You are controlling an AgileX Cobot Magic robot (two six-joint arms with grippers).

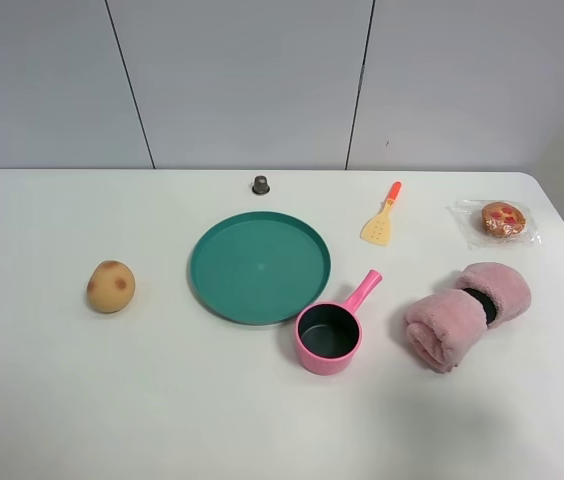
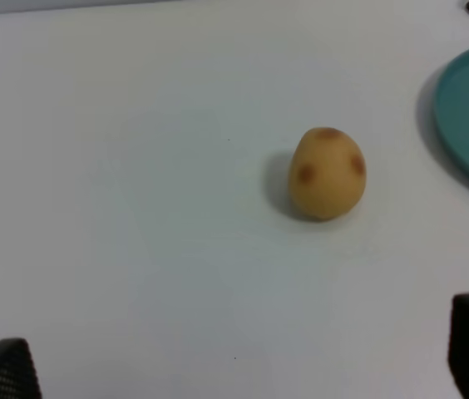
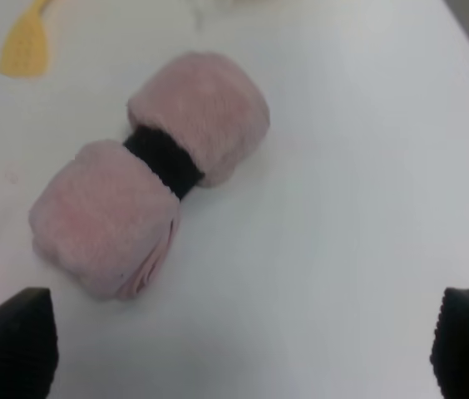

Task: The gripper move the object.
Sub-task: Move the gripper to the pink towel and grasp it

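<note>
The pink plush towel (image 1: 467, 313), rolled and cinched by a black band, lies on the white table at the right, beside the pink saucepan. In the right wrist view the towel (image 3: 155, 166) lies ahead of my right gripper (image 3: 239, 349), which is open, empty and apart from it. My left gripper (image 2: 239, 366) is open and empty over bare table, with a tan potato (image 2: 326, 173) ahead of it. Only the fingertips (image 3: 10, 341) show at the frame corners. Neither arm shows in the exterior high view.
A green plate (image 1: 259, 265) sits mid-table, with the pink saucepan (image 1: 329, 335) at its near right. The potato (image 1: 110, 286) is at the left. A yellow spatula (image 1: 380, 225), a wrapped cookie (image 1: 504, 220) and a small dark knob (image 1: 260, 185) lie farther back.
</note>
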